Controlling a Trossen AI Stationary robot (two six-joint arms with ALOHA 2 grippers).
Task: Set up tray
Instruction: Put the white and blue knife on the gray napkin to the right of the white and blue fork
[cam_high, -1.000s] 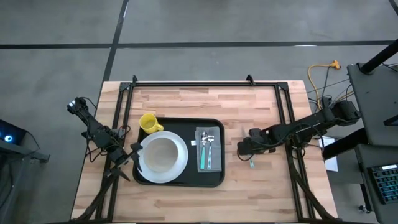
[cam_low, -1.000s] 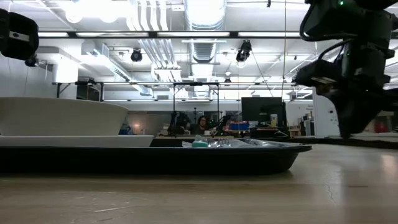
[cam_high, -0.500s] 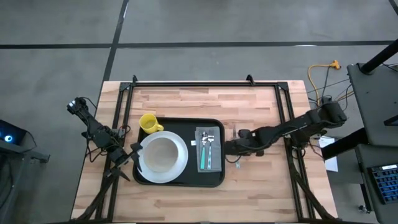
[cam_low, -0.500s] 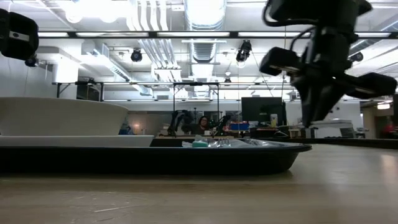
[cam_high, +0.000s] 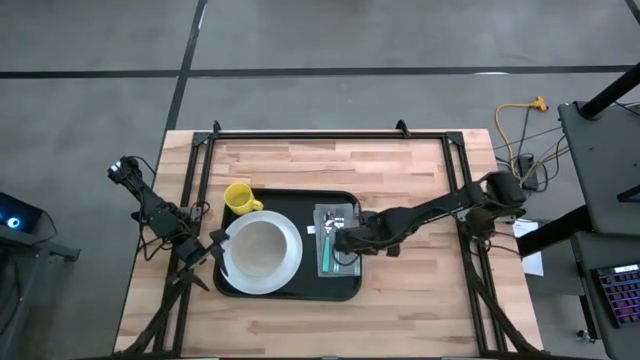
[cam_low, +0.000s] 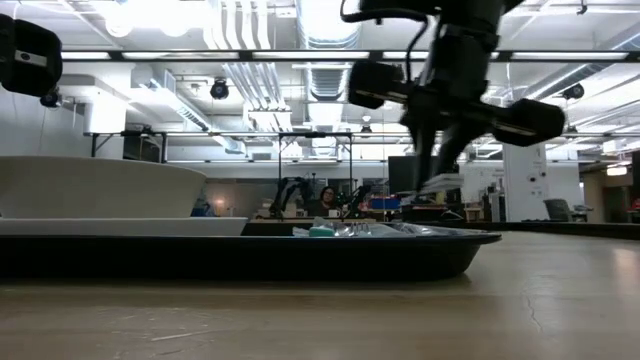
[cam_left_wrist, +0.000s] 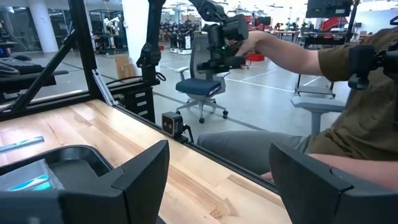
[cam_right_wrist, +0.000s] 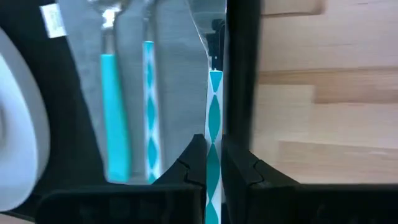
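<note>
Right gripper held a teal-handled knife over the tray's napkin; left gripper waited wide.

The butcher-block table (cam_high: 300, 165) carried the black tray (cam_high: 292, 292) at its middle, nearer the left side. On the tray lay a white plate (cam_high: 263, 247) at left and a grey napkin (cam_high: 338, 262) at right, with a yellow mug (cam_high: 238, 197) at the far left corner. The right gripper (cam_high: 342, 241) reached in over the tray's right edge, fingers (cam_right_wrist: 193, 158) pinched tight on a knife (cam_right_wrist: 213, 118) with a teal-patterned handle, beside a spoon (cam_right_wrist: 109, 99) and fork (cam_right_wrist: 148, 106) lying on the napkin. The left gripper (cam_high: 213, 248) rested at the tray's left edge by the plate, jaws spread wide, holding nothing.
</note>
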